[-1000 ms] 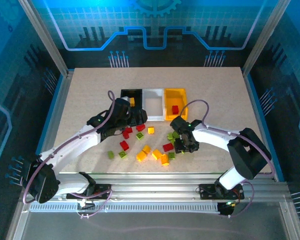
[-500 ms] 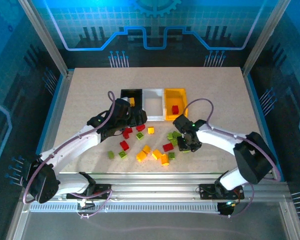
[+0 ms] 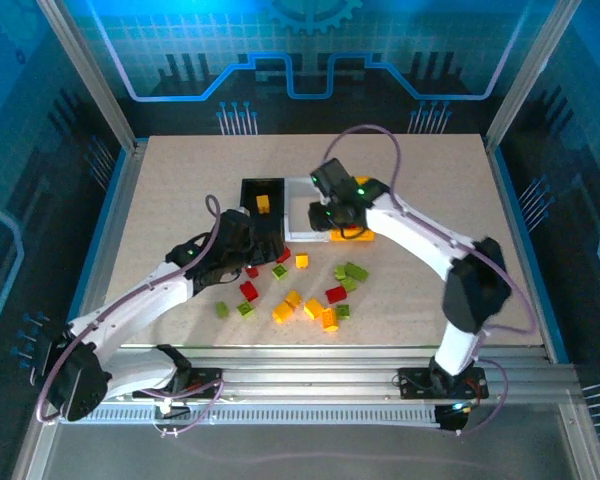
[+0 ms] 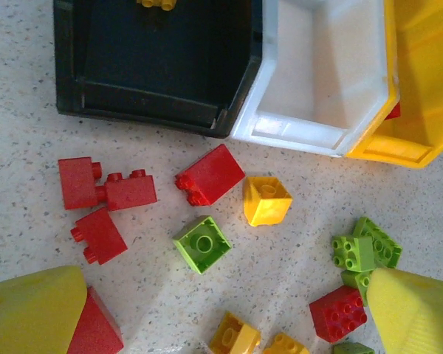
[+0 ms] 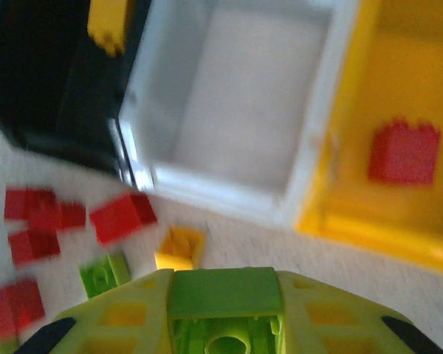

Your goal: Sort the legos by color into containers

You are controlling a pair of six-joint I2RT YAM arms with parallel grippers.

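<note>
My right gripper (image 3: 332, 215) hangs over the white bin (image 3: 302, 205) and yellow bin (image 3: 358, 236), shut on a green lego (image 5: 223, 295) wedged between its fingers. The white bin (image 5: 236, 96) below it holds nothing. A red lego (image 5: 403, 151) lies in the yellow bin (image 5: 428, 81), and a yellow lego (image 3: 263, 204) in the black bin (image 3: 262, 186). My left gripper (image 3: 263, 243) stands open well above the loose legos, its fingers (image 4: 33, 310) on either side of a green lego (image 4: 201, 243), a yellow one (image 4: 266, 200) and red ones (image 4: 210, 174).
More loose bricks lie on the table in front of the bins: red (image 3: 248, 290), orange (image 3: 283, 312), red (image 3: 336, 294) and green (image 3: 356, 271). Bare tabletop (image 3: 180, 170) lies to the left, right and behind the bins.
My right gripper closed on a green lego in the pile, lifted it and swung back and left over the bins. The left arm drew back slightly toward me.
</note>
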